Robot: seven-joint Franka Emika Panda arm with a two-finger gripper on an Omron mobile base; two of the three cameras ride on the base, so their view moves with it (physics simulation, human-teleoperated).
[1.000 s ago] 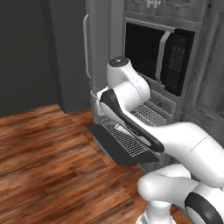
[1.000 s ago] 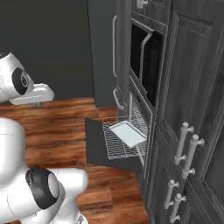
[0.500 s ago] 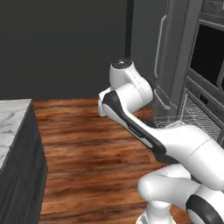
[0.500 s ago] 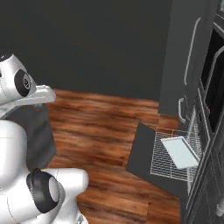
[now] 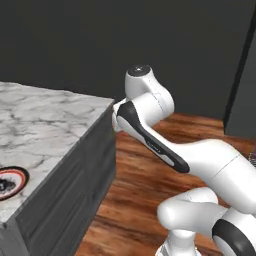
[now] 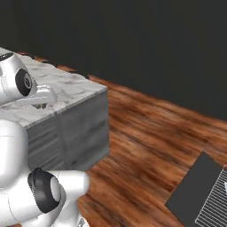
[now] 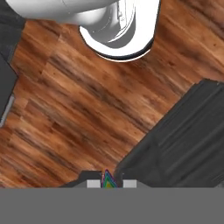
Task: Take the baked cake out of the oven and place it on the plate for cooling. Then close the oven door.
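My gripper points down at the wood floor, shut on a small multi-coloured pointed piece, the cake, which peeks up between the two dark tips. In the right base view the hand appears in front of the marble counter's near end. The plate, round with an orange-red rim and a dark pattern, lies on the counter at the lower left of the left base view. The oven door hangs open as a dark flat panel at the lower right, with a wire rack pulled out over it.
A marble-topped island with dark grey sides stands to the left. Wood floor spreads between the island and the oven. A dark wall runs across the back, and a tall dark cabinet edge shows at the right.
Both base views have swung left, away from the oven and microwave wall to the island, so the camera moved. The gripper has stayed shut throughout.
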